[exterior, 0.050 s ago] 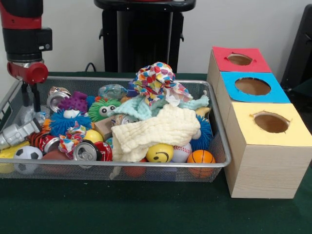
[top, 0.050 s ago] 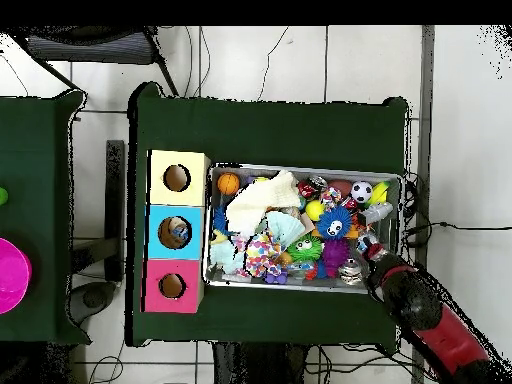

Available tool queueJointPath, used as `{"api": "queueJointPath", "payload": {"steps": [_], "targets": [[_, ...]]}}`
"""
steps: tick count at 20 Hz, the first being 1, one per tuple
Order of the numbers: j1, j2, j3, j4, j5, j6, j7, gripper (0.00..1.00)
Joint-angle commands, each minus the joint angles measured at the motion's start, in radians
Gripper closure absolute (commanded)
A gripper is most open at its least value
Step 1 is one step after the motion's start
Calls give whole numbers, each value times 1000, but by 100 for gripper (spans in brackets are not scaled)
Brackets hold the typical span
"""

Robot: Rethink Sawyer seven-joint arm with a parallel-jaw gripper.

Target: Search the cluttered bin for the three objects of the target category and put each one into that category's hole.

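Across the table in my front view, the gripper (exterior, 0.050 s ago: 29, 100) hangs over the left end of the wire bin (exterior, 0.050 s ago: 146, 165), its thin black fingers a little apart and empty above a clear plastic bottle, while a cream cloth (exterior, 0.050 s ago: 156, 132) lies over the toys and the red-topped box (exterior, 0.050 s ago: 239, 59), blue-topped box (exterior, 0.050 s ago: 252, 87) and yellow-topped box (exterior, 0.050 s ago: 271, 123) stand just right of the bin. From overhead I see the red arm (top, 0.050 s ago: 430, 318) reaching to the bin's lower right corner, the fingers too small to judge, and something sits inside the blue box's hole (top, 0.050 s ago: 175, 231).
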Motion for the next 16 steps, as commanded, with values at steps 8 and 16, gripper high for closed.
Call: {"api": "queueJointPath", "payload": {"steps": [8,16], "targets": [[18,75,63,-79,86,9,183,0],[68,58,-5,-88,98,51,165,0]]}}
